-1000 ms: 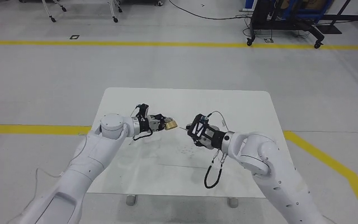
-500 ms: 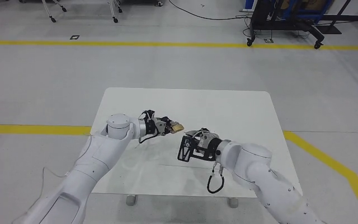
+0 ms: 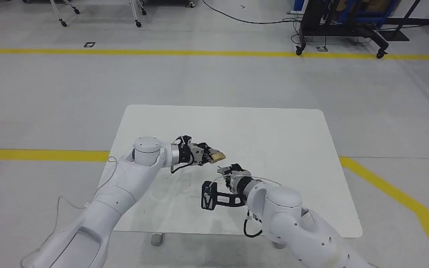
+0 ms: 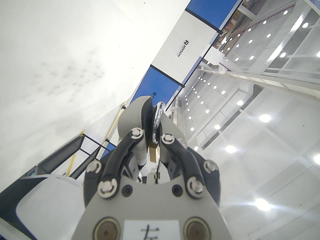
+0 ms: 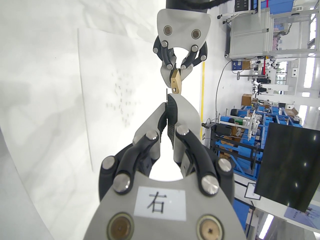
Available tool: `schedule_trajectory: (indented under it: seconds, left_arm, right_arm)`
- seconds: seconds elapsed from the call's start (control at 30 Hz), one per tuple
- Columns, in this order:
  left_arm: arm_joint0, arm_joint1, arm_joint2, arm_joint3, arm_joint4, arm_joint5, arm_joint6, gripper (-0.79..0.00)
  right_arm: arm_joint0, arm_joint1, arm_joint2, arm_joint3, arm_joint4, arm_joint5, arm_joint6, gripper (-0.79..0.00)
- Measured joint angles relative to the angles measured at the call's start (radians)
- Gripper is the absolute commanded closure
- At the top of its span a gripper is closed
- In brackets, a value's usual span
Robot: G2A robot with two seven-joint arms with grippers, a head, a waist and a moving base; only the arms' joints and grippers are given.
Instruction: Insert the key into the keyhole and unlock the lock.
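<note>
A small brass padlock (image 3: 216,156) hangs above the middle of the white table (image 3: 288,134), with my left gripper (image 3: 204,153) shut on it. In the left wrist view the padlock (image 4: 153,151) is pinched between the left gripper (image 4: 155,116)'s pads. The right wrist view shows the padlock (image 5: 175,83) with its keyhole end turned toward my right gripper (image 5: 168,102), which is shut on a thin key (image 5: 166,95). The key tip sits just short of the keyhole and slightly to one side. In the top view my right gripper (image 3: 224,171) is just on the near side of the lock.
Faint scuff marks (image 3: 224,179) dot the table's middle. A black cable loop (image 3: 251,224) hangs from the right arm near the front edge. Yellow floor lines (image 3: 201,51) and wheeled racks (image 3: 342,27) lie well beyond the table.
The right arm folded inward and its gripper swung from the lock's right side to its near side, now pointing at the keyhole. The left gripper carried the lock slightly rightward.
</note>
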State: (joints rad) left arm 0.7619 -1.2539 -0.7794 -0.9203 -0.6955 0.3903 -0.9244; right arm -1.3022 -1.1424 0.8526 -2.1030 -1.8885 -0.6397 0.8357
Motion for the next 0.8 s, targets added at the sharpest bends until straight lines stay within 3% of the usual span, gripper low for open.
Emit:
schedule_trajectory:
  seconds: [0.8]
  left_arm:
    - [-0.016, -0.020, 0.002, 0.035, 0.041, -0.024, -0.057, 0.000]
  right_arm:
    - [0.082, -0.050, -0.074, 0.092, -0.059, 0.034, 0.111, 0.000]
